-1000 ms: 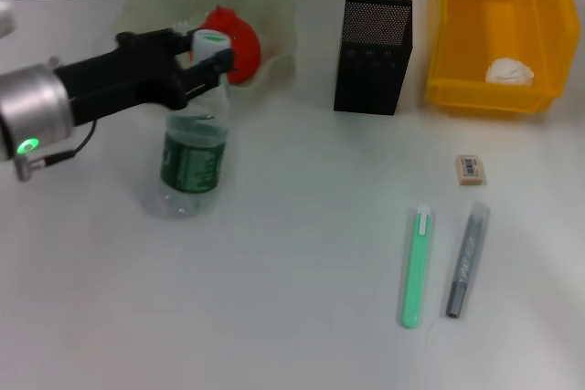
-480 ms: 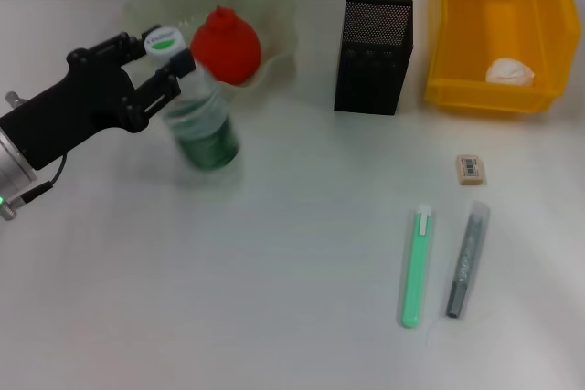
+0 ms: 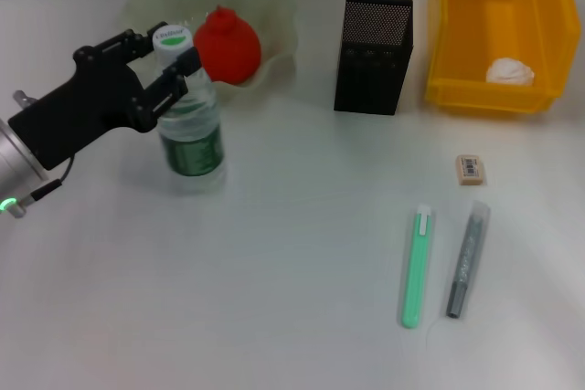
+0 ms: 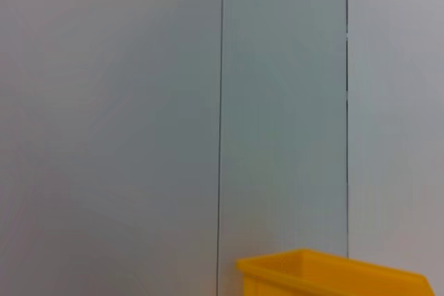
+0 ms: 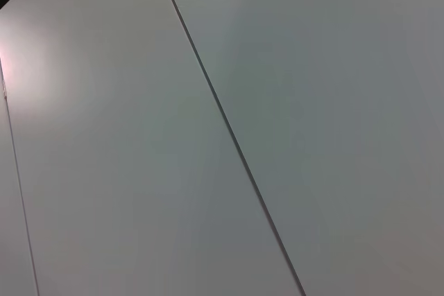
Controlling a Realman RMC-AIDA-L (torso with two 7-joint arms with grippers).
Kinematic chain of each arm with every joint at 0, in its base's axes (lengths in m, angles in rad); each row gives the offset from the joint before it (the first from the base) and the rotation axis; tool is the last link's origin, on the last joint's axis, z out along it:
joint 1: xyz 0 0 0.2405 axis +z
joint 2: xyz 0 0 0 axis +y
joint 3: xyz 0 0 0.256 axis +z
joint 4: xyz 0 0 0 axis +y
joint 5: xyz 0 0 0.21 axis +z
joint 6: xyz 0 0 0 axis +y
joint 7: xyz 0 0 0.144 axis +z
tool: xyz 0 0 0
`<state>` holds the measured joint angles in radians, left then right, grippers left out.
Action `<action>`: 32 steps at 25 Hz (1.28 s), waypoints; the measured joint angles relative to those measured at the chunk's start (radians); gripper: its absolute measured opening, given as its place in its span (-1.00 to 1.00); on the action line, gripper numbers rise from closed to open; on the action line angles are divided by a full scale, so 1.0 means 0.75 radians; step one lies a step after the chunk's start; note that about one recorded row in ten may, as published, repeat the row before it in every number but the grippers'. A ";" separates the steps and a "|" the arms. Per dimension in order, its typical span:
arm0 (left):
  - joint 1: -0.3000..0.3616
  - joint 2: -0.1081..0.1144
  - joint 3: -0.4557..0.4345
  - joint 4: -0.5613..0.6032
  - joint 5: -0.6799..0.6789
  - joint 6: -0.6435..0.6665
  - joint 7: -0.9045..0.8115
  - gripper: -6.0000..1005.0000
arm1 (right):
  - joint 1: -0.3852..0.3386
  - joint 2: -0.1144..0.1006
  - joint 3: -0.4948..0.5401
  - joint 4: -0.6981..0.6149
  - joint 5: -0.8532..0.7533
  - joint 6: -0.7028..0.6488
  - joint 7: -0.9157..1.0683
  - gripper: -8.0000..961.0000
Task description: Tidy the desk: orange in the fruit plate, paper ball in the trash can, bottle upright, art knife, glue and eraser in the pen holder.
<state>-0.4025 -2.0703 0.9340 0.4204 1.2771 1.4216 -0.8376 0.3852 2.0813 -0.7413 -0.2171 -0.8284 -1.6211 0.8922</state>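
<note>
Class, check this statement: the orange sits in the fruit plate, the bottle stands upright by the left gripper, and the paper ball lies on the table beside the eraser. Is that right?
Not quite. The head view shows the paper ball inside the trash can, not beside the eraser. The rest holds: the orange sits in the fruit plate, and the bottle stands upright by the left gripper.

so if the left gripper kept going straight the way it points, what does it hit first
The left gripper already straddles the bottle at its neck. Beyond that, probably the orange in the fruit plate, though depth is unclear.
</note>
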 joint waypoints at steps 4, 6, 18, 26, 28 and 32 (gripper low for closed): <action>-0.023 0.004 -0.009 -0.068 -0.001 -0.011 0.064 -0.11 | -0.005 0.000 -0.001 0.005 0.000 -0.004 0.007 0.48; -0.025 0.004 -0.010 -0.071 -0.004 -0.014 0.087 -0.11 | -0.005 0.000 -0.002 0.009 0.000 -0.007 0.007 0.48; -0.040 0.002 -0.009 -0.063 -0.004 -0.046 0.002 -0.11 | -0.002 -0.002 -0.047 0.013 -0.017 -0.011 0.060 0.48; -0.043 -0.001 -0.010 -0.042 -0.008 -0.017 0.007 0.04 | -0.015 -0.005 -0.105 -0.025 -0.020 -0.018 0.121 0.48; -0.045 0.000 -0.007 -0.032 -0.008 -0.002 -0.004 0.10 | -0.027 -0.007 -0.193 -0.107 -0.033 -0.019 0.186 0.48; -0.042 0.001 -0.005 0.009 -0.008 0.072 -0.023 0.24 | -0.052 -0.015 -0.236 -0.284 -0.163 -0.013 0.359 0.48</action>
<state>-0.4343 -2.0696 0.9305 0.4274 1.2711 1.4753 -0.8548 0.3462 2.0701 -0.9181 -0.4301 -0.9508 -1.6305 1.1614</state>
